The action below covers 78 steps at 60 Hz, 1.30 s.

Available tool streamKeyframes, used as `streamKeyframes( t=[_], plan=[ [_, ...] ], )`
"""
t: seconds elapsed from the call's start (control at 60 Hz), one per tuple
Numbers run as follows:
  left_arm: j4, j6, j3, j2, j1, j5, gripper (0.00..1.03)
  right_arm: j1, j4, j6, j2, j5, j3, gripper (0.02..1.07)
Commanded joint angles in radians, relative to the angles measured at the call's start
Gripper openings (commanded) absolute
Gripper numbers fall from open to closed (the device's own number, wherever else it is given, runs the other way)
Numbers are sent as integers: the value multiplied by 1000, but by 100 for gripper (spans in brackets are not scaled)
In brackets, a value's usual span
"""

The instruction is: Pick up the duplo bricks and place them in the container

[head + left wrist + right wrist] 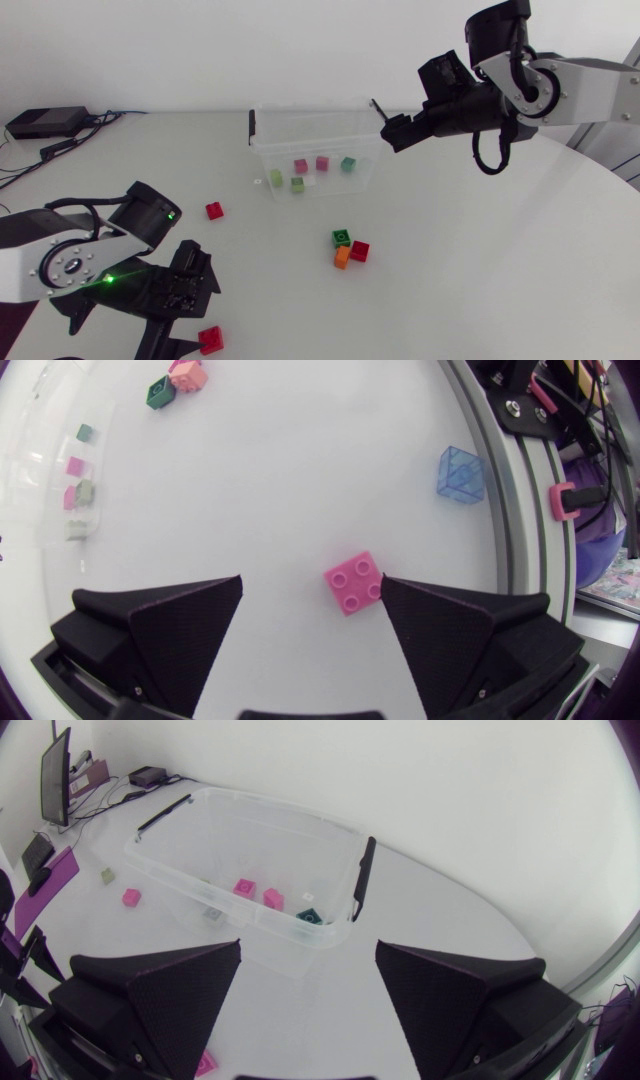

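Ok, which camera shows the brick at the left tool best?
Left wrist view: the brick lies large, studs up, between the open left tool's fingers. Head view shows it tiny; right wrist view doesn't clearly.

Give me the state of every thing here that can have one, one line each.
container, open, no lid on, several bricks inside
left tool, open, low over the table
right tool, open, empty, near the container
nearest red brick, flat on the table between the left tool's fingers, ungripped
lone red brick, loose on the table
green-orange-red cluster, loose, bricks touching each other
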Motion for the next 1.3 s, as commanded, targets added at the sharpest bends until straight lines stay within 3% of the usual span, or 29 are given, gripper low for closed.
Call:
streamKeyframes(
  t=[0.0, 0.267, 0.533, 0.6, 0.7, 0.733, 0.767, 1.117, 1.283],
  plan=[
    [-41, -27, 42, -32, 8, 11, 97, 23, 6, -13, -19, -6, -46, 100],
    [-53, -161, 16, 80, -42, 26, 96, 46, 26, -7, -54, -2, -110, 100],
    [94, -247, -46, 175, -65, -12, 90, 97, 35, -25, -80, 1, -201, 99],
    [111, -251, -46, 212, -61, -24, 80, 112, 46, -42, -91, -4, -236, 99],
    [120, -268, -38, 254, -58, -30, 47, 130, 46, -85, -109, -35, -280, 99],
    [135, -271, -39, 260, -57, -38, 29, 135, 46, -106, -117, -55, -303, 99],
    [147, -276, -42, 263, -57, -40, 22, 138, 46, -122, -120, -65, -316, 99],
    [126, -294, 65, 234, -26, -58, 20, 132, 7, -323, -25, -205, -418, 99],
    [82, -314, 180, 194, -6, -57, 20, 143, 29, -376, 53, -217, -426, 99]
  ],
)
